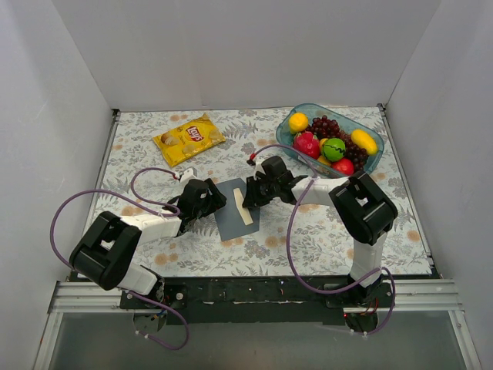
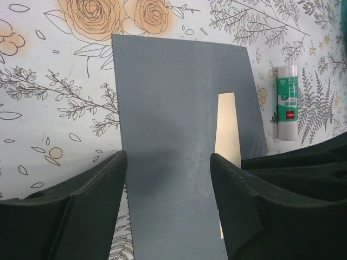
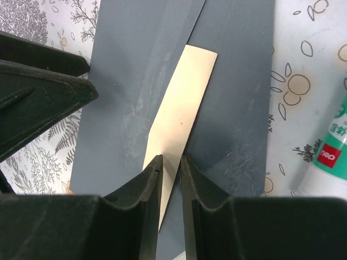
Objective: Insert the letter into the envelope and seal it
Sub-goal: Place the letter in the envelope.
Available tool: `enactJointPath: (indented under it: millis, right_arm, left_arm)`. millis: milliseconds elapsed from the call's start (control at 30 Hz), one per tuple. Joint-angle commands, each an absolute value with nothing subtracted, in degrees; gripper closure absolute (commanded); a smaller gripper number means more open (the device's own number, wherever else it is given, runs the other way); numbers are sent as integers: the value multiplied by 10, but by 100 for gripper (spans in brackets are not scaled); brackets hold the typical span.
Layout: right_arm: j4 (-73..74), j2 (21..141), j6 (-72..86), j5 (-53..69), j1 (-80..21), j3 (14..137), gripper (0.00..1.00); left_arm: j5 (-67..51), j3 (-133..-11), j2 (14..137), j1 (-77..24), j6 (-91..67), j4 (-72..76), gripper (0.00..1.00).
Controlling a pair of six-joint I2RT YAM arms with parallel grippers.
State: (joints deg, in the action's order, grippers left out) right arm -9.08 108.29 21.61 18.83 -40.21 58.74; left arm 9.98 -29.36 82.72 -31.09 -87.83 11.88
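Note:
The grey-blue envelope (image 1: 229,218) lies flat on the flowered cloth between the two arms. A narrow strip of the cream letter (image 1: 243,206) shows between its grey panels. My left gripper (image 1: 206,197) is open, its wide-set fingers (image 2: 97,206) low over the envelope (image 2: 173,108), a tapering grey panel lying between them. The letter (image 2: 227,127) shows just right of that panel. My right gripper (image 3: 170,162) stands narrowly open. Its two tips straddle the letter strip (image 3: 181,103) on the envelope (image 3: 124,81). Cream paper shows in the gap.
A glue stick (image 2: 286,103) lies on the cloth just beside the envelope, also in the right wrist view (image 3: 331,157). A yellow crisp bag (image 1: 189,139) sits at the back left. A blue bowl (image 1: 374,163) of fruit stands at the back right.

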Motion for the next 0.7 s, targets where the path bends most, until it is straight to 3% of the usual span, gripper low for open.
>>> enactJointPath:
  millis: [0, 667]
  right_arm:
    - [-88, 1097, 209, 199, -413, 604, 73]
    - [-87, 1105, 216, 208, -426, 608, 76]
  left_arm:
    - [73, -271, 851, -314, -873, 37, 37]
    - [75, -256, 811, -314, -892, 33, 39]
